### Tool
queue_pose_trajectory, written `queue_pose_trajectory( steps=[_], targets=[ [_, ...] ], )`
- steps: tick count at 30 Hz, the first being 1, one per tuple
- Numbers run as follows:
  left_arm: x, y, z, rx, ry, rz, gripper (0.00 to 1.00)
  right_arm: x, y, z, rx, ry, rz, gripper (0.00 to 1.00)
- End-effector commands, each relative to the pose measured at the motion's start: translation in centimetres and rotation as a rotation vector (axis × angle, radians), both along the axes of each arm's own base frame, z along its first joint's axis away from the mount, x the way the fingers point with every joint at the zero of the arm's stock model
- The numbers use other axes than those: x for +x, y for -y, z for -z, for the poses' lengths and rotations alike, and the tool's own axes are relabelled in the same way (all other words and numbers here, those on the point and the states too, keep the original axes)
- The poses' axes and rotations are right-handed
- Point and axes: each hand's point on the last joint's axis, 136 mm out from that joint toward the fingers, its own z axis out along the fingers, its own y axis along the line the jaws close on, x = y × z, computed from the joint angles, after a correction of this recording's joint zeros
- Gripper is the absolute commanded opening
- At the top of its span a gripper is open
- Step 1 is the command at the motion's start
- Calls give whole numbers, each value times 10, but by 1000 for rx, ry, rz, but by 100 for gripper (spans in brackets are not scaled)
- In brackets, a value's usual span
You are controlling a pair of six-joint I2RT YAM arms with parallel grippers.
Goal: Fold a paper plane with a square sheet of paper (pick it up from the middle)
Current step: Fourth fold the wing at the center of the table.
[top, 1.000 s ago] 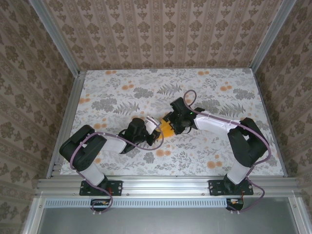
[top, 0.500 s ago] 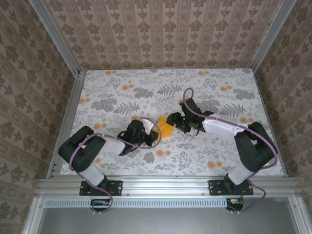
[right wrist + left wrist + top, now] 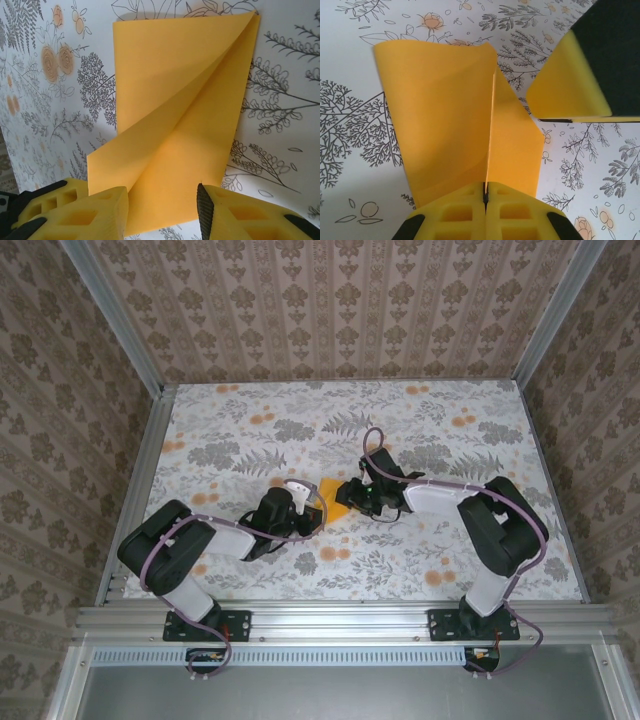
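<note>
Near centre of tabletop (image 3: 230, 455): we've paper sheet (image 3: 338, 502), part-folded.
Left tool (image 3: 485, 192): pinched shut on one end.
Right tool (image 3: 162, 205): jaws apart, over sheet's side near left tool; long axis runs across tool-to-tool line.

You had two robot arms before you, the left arm (image 3: 190, 540) and the right arm (image 3: 480, 510). Each ended in one gripper, so two in all: the left gripper (image 3: 318, 508) and the right gripper (image 3: 352, 497). Each gripper had two yellow fingers (image 3: 100, 210). There was one sheet of orange-yellow paper (image 3: 335, 503), one flower-printed table (image 3: 420, 410) and three papered walls (image 3: 330, 310).
</note>
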Motion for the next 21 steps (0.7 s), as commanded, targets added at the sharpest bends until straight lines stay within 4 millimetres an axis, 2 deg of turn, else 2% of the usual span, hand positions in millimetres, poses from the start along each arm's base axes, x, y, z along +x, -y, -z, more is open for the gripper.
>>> queue_pose_trajectory(
  steps=[1, 9, 15, 21],
  targets=[
    [3, -3, -9, -37, 6, -29, 4, 12, -17, -12, 68, 18, -1, 42],
    [2, -2, -6, -34, -2, -24, 5, 18, -17, -1, 55, -3, 25, 41],
    [2, -4, -3, -43, -32, -29, 10, 18, -17, 9, 52, -25, 37, 41],
    [0, -5, -3, -58, -85, -27, 18, 16, -15, 14, 37, -35, 36, 48]
  ],
)
